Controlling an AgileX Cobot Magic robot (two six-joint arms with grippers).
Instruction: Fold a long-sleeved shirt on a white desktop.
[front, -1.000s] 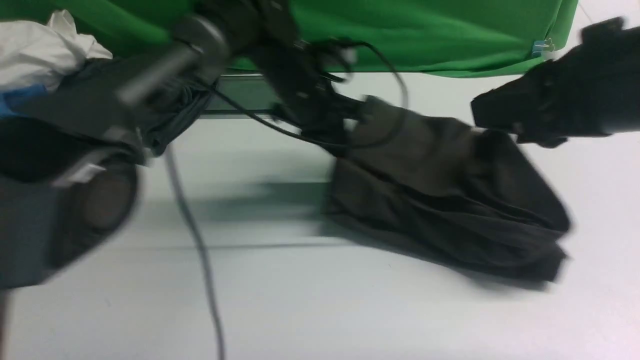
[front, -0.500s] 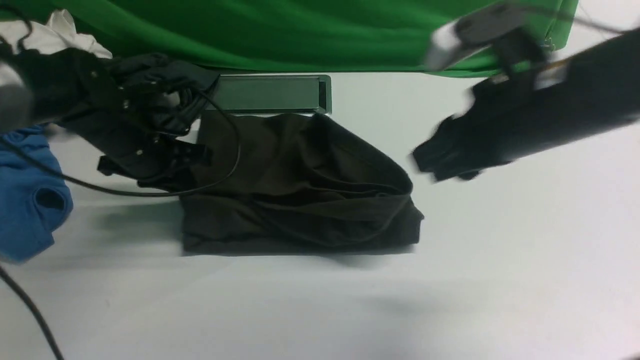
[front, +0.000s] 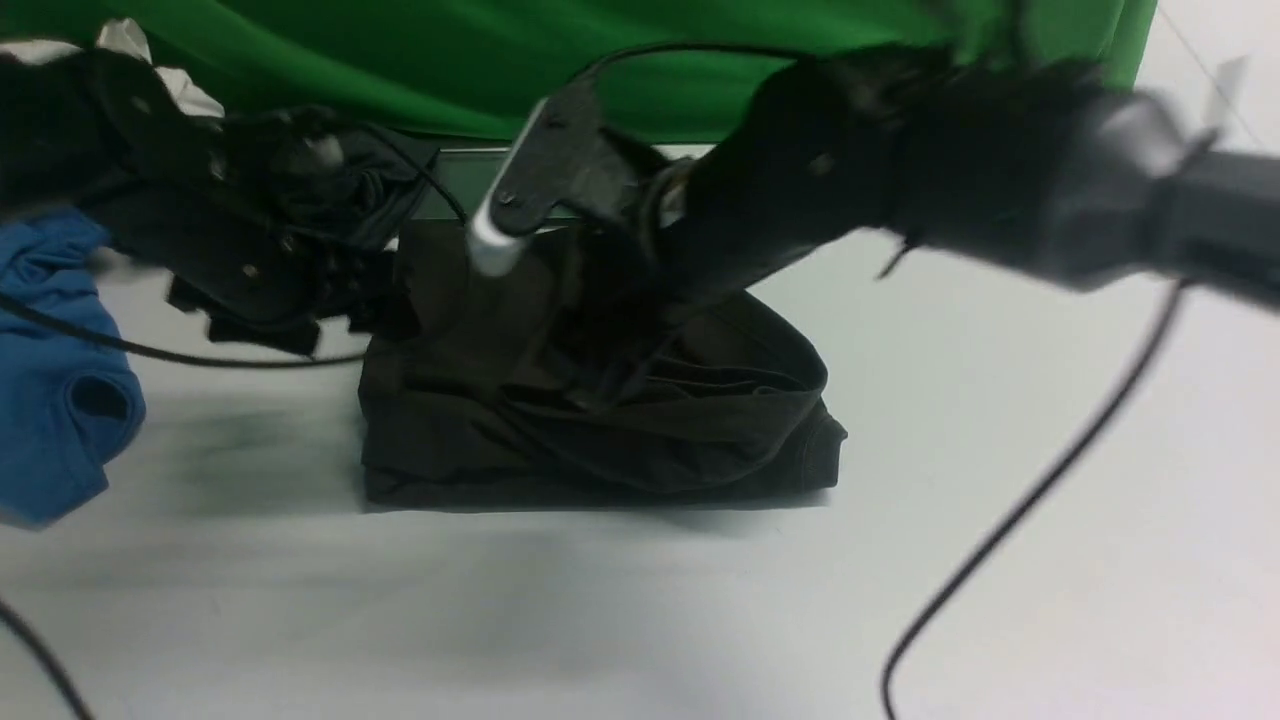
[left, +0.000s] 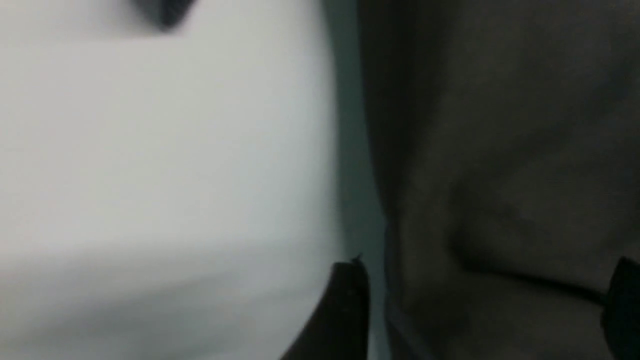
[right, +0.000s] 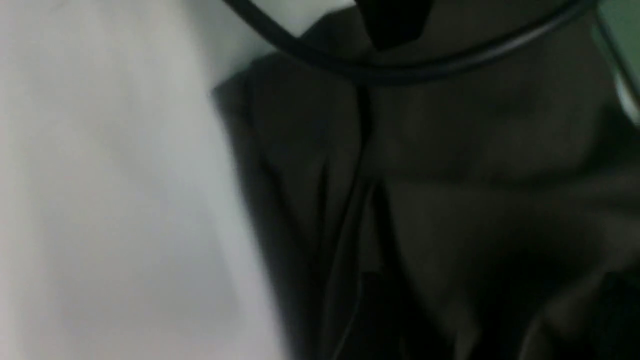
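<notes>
The long-sleeved shirt (front: 620, 440) lies as a dark olive-brown folded bundle on the white desktop (front: 1000, 400), just in front of the grey hatch. My left gripper (front: 370, 305) is at the shirt's far left edge. In the left wrist view my left gripper (left: 485, 310) is open; one finger (left: 350, 310) is beside the cloth edge and the shirt (left: 500, 175) lies between the fingers. My right gripper (front: 610, 345) is coming down above the shirt's middle. Its fingers are lost against dark cloth in the right wrist view, where the shirt (right: 475, 175) fills the middle and right of the frame.
A bright blue shirt (front: 50, 380) lies at the left edge, with white cloth (front: 130, 40) and a charcoal garment (front: 385, 175) behind it. The grey hatch (front: 460, 180) and green backdrop (front: 400, 60) are at the back. A black cable (front: 1030, 500) hangs over the right side.
The shirt was dragged left to the centre. My right arm then swung from the right side across and down towards the shirt. My left arm moved left with the shirt's left edge.
</notes>
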